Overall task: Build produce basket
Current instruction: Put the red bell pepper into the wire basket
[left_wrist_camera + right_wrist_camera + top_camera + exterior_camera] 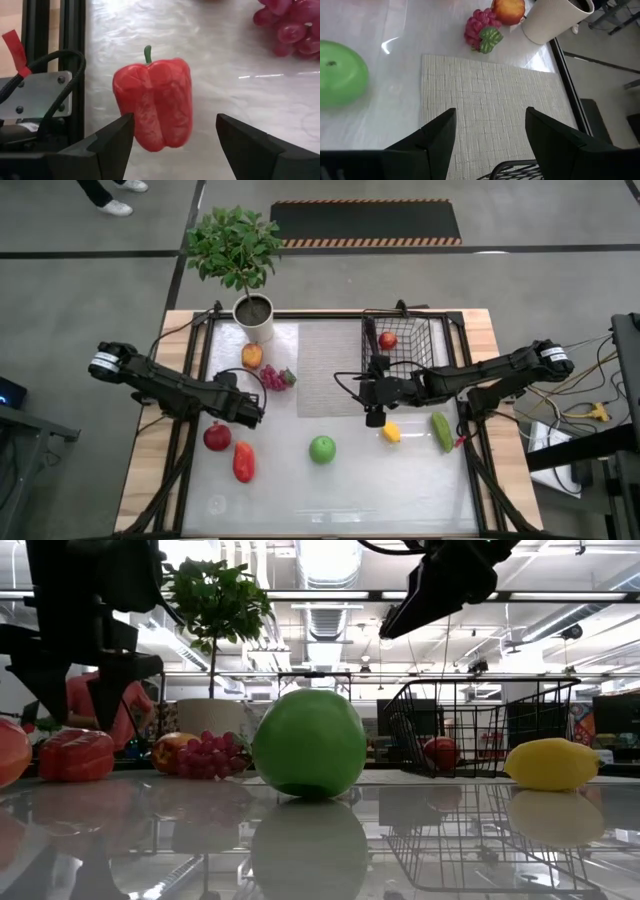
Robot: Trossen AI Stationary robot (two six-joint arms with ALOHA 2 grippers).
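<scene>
— Two arms reach in from the table's sides. How does the left one sit?

— It stretches inward, its left gripper (250,408) hanging above the table just by the red pepper (154,104), fingers spread wide with the pepper lying in front of the gap, untouched.

— And the other?

— The right gripper (375,412) hovers off the table near the woven mat (490,110), just in front of the basket (415,340), fingers parted and holding nothing.

— Where is the produce?

— One red apple (387,340) lies inside the basket. The lemon (391,432) and cucumber (441,430) lie close beside the right gripper; the green apple (321,448) sits mid-table. The grapes (275,378) and an orange fruit (252,356) rest by the white plant pot (256,320); another red fruit (217,437) lies near the pepper.
</scene>
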